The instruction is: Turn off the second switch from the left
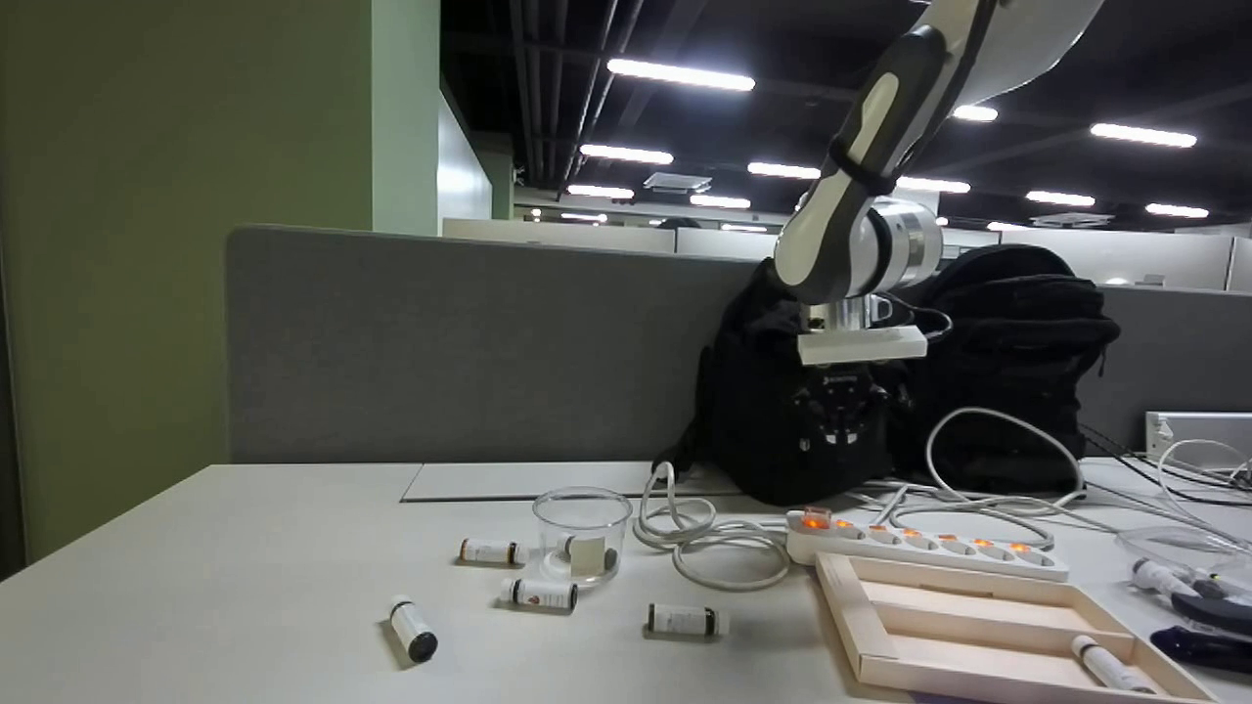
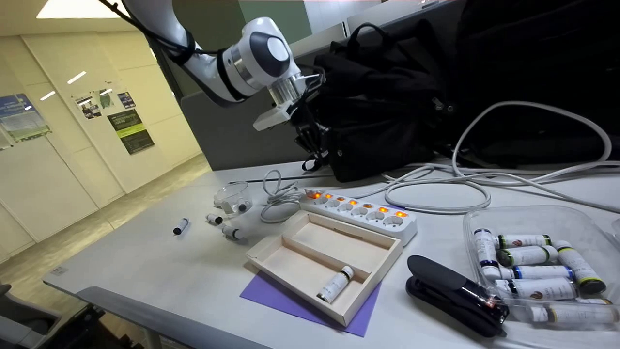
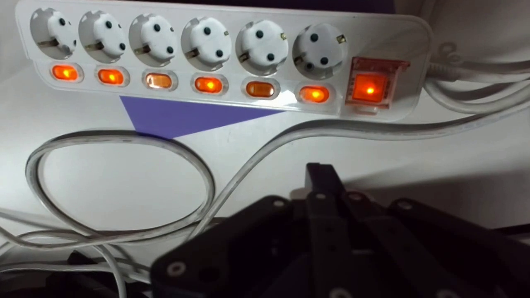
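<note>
Second switch from the left in my wrist view glows orange. My gripper hovers apart from it, jaws closed.

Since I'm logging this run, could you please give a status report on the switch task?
Gripper looks shut, empty, apart from power strip. Second switch from left in wrist view: lit, presumably on. White cable beside strip, not over that switch.
</note>
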Robot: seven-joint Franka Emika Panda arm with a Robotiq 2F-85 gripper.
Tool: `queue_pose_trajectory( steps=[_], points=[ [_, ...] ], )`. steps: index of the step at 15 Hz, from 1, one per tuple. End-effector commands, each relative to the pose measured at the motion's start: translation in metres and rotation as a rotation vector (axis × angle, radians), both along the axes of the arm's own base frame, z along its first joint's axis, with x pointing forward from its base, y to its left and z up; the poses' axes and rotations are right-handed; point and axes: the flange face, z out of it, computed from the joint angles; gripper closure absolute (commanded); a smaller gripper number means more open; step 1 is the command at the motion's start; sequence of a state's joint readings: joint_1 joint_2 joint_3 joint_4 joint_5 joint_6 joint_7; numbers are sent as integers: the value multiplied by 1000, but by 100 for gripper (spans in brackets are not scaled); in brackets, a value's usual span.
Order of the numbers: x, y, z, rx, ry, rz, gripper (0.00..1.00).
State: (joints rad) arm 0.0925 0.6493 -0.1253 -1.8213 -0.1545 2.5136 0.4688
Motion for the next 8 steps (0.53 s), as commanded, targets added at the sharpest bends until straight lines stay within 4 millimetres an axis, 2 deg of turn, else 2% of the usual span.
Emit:
queue_pose_trajectory(
  steps=[1, 8],
  points=[
    [3, -5, -18, 0, 17, -20, 100],
    [-2, -10, -44, 23, 64, -52, 100]
  ],
)
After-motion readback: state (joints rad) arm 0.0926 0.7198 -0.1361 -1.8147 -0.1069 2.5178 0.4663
